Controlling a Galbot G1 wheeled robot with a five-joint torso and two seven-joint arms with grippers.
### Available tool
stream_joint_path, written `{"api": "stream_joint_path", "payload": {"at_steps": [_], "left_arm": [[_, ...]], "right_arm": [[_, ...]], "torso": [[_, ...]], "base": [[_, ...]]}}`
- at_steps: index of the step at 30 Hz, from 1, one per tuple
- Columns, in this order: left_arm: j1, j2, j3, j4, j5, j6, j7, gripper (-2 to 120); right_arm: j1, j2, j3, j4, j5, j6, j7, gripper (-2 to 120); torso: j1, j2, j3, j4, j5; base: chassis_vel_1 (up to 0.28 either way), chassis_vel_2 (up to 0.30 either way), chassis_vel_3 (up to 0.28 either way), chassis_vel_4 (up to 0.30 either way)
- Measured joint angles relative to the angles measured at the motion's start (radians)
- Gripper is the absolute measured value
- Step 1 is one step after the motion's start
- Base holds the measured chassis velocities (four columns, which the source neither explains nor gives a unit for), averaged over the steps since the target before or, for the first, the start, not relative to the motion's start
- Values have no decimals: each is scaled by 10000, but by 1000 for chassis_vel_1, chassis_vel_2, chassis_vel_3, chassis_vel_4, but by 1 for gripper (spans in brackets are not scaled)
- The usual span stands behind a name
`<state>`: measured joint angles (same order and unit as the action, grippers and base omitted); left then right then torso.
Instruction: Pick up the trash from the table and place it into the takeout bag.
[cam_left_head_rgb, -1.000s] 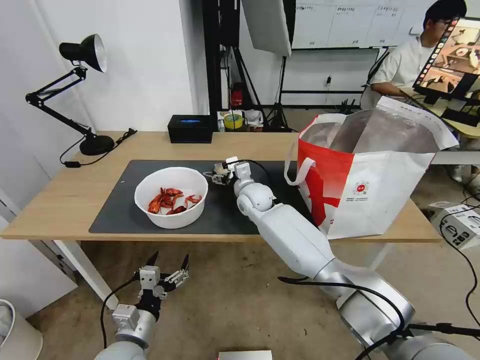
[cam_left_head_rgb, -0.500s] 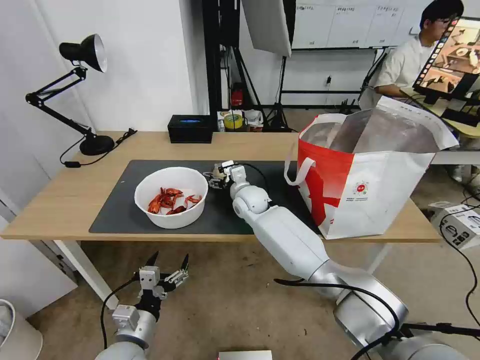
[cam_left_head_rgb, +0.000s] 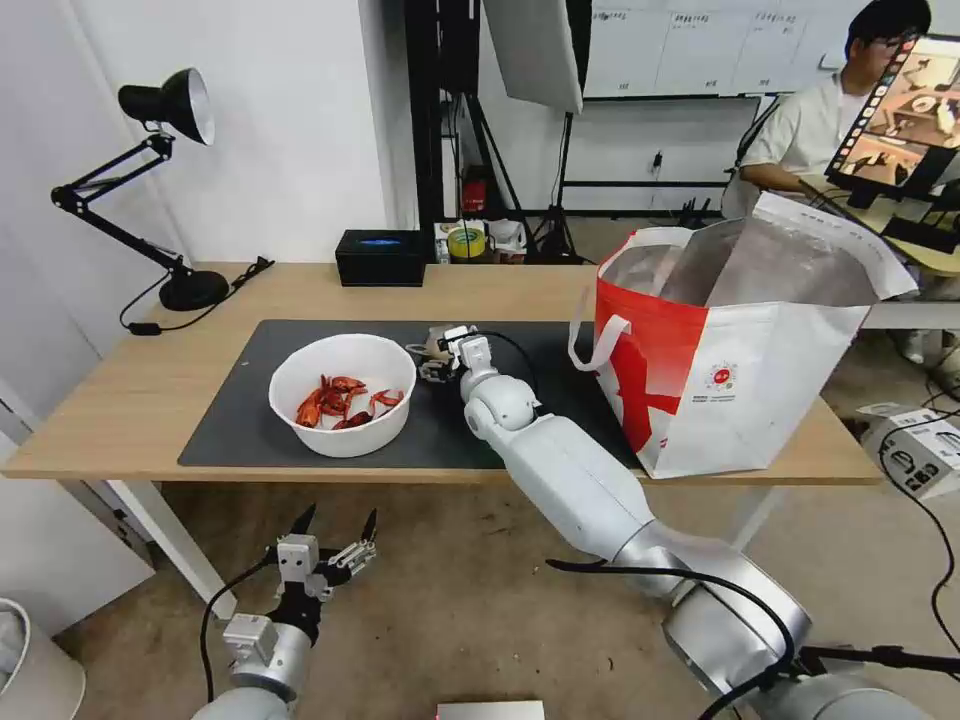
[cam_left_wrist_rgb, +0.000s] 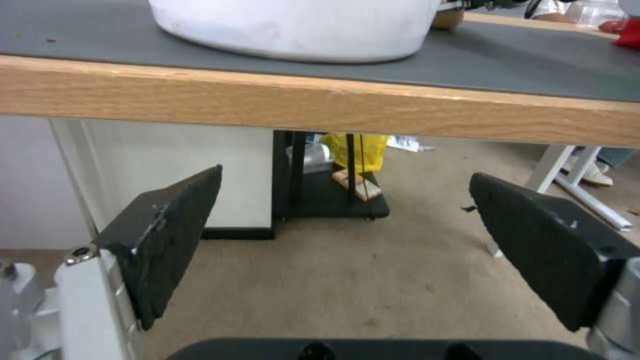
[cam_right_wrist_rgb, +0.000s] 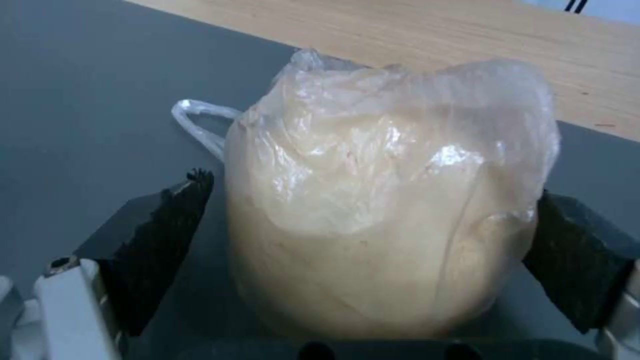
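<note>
Over on the left, the lamp (cam_left_head_rgb: 165, 105) stands on the far corner of the table (cam_left_head_rgb: 120, 400), its cord trailing along the wood. Below the front edge the left gripper (cam_left_head_rgb: 335, 525) hangs parked, fingers (cam_left_wrist_rgb: 163, 235) spread wide with only floor between them. Up on the mat (cam_left_head_rgb: 240, 420), the bowl (cam_left_head_rgb: 342, 395) sits with red shells (cam_left_head_rgb: 345, 400) heaped inside, and its white wall (cam_left_wrist_rgb: 293, 25) shows just above the table edge from the left wrist. Just beside the bowl, the right gripper (cam_left_head_rgb: 432, 356) is down at the mat, and its pads (cam_right_wrist_rgb: 167, 240) sit on both sides of the small bag (cam_right_wrist_rgb: 390, 195) with the beige lump, still open; whether the bag is off the mat, I cannot tell. Behind, the black box (cam_left_head_rgb: 380, 257) rests at the table's far edge. On the right, the takeout bag (cam_left_head_rgb: 730, 390) stands open, foil lining showing, partly on the mat.
</note>
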<state>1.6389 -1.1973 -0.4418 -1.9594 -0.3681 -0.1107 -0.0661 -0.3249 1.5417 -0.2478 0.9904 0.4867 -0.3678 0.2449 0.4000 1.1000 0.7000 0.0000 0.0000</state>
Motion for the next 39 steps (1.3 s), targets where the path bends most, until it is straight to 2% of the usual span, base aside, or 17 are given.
{"api": "stream_joint_path", "payload": {"at_steps": [7,10,11,14,15,18,20,25,26,28,29,31,34,37,39], "left_arm": [[21,-34,25,-1,21,-7,4,100],[21,-35,43,-8,24,-8,5,100],[21,-35,43,-8,24,-8,5,100],[21,-27,57,-16,27,-7,5,100],[21,-27,57,-16,27,-7,5,100],[21,-23,62,-17,29,-8,5,100],[23,-23,63,-17,30,-8,5,100],[23,-8,79,-17,33,-8,5,100],[23,-8,79,-17,33,-8,5,100],[21,3,80,-28,33,-8,2,100],[21,3,80,-28,33,-8,2,100],[44,5,79,-54,33,-8,0,100],[74,-12,71,-70,41,-7,0,100],[117,-66,66,-85,79,-7,0,100],[156,-138,73,-102,176,-7,-3,100]], "right_arm": [[28,32,34,-120,-21,1,-35,100],[33,10,38,-121,-17,-3,-41,89],[33,10,38,-121,-17,-3,-41,89],[33,-20,42,-119,6,-20,-42,72],[33,-20,42,-119,6,-20,-42,72],[15,-60,44,-66,14,-58,-38,59],[-3,-75,42,-16,21,-108,-27,55],[-116,-193,28,346,118,-285,18,32],[-116,-193,28,346,118,-285,18,32],[-217,-365,24,749,234,-286,53,23],[-217,-365,24,749,234,-286,53,23],[-359,-701,-22,1430,328,-267,134,14],[-511,-1075,-58,2162,411,-260,239,7],[-736,-1592,-67,3169,481,-254,371,7],[-1048,-2226,-45,4371,471,-243,476,7]], "torso": [[-1,0,0,0,0],[0,0,0,0,0],[0,0,0,0,0],[-1,0,0,0,0],[-1,0,0,0,0],[0,0,0,0,0],[0,0,0,0,0],[0,0,0,0,0],[0,0,0,0,0],[0,0,0,0,0],[0,0,0,0,0],[0,0,0,1,1],[0,0,0,0,1],[0,0,0,0,2],[0,0,0,-1,2]], "base": [[0,0,0,0],[0,0,0,0],[0,0,0,0],[0,0,0,0],[0,0,0,0],[0,0,0,0],[0,0,0,0],[0,0,0,0],[0,0,0,0],[0,0,0,0],[0,0,0,0],[0,0,0,0],[0,0,0,0],[0,0,0,0],[0,0,0,0]]}}
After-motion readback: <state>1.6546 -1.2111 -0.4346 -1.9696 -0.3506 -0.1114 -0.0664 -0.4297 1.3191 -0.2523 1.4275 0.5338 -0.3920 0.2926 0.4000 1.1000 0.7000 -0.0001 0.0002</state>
